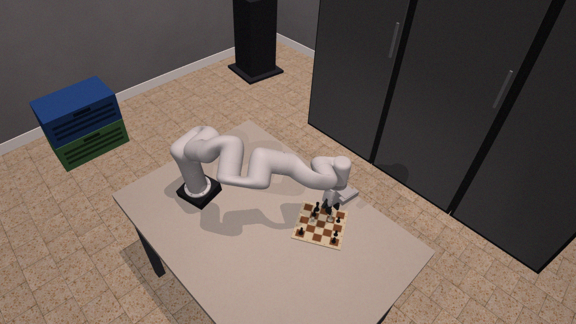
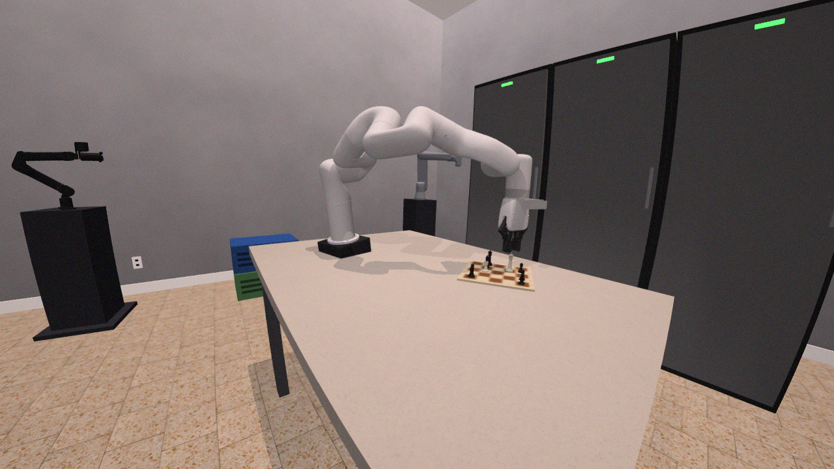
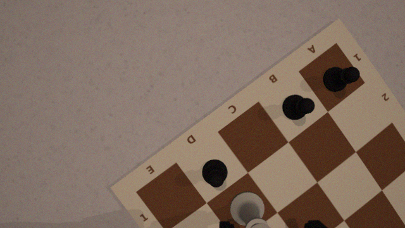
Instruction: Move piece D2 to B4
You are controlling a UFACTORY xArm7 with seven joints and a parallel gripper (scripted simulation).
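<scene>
The small chessboard (image 1: 320, 225) lies on the table near the arm's far side; it also shows in the exterior view (image 2: 497, 275). A tall white piece (image 3: 247, 209) stands upright on D2, also seen in the top and exterior views (image 1: 330, 217) (image 2: 509, 263). My gripper (image 1: 328, 208) (image 2: 511, 238) hangs straight above this piece, fingers pointing down and partly open, with nothing between them. In the wrist view only the two dark fingertips show at the bottom edge, on either side of the piece's top. B4 is only partly in the wrist view.
Black pawns stand on A1 (image 3: 340, 77), B1 (image 3: 297, 106) and D1 (image 3: 215, 172), the last right beside D2. Several more black pieces and one white piece (image 1: 312, 219) stand elsewhere on the board. Dark cabinets (image 1: 443, 100) rise behind the table.
</scene>
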